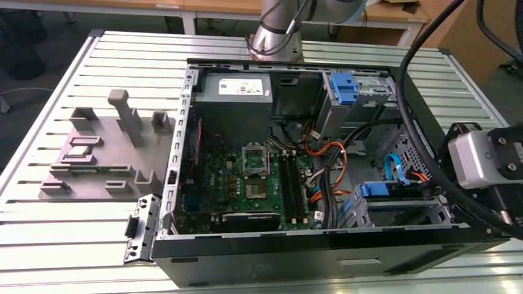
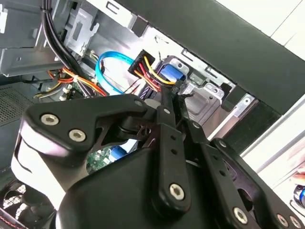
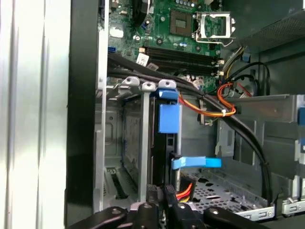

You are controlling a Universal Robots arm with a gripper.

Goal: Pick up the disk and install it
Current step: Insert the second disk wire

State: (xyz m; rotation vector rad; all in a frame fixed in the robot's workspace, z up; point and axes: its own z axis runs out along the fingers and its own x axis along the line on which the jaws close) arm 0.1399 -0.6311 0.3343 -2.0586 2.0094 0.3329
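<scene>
pincer (image 3: 159, 198) closed down thin on the disk (image 3: 167, 112), edge-on and already sunk into the drive cage (image 3: 138, 143) just ahead. risk here: snagging the orange cables (image 3: 214, 102) close beside, or jamming crooked against the cage rails.

No readable text, label or number on anything

Exterior view looked down from high on the open computer case (image 1: 327, 153); both wrist views sat close inside its drive cage (image 3: 138, 143).
</scene>
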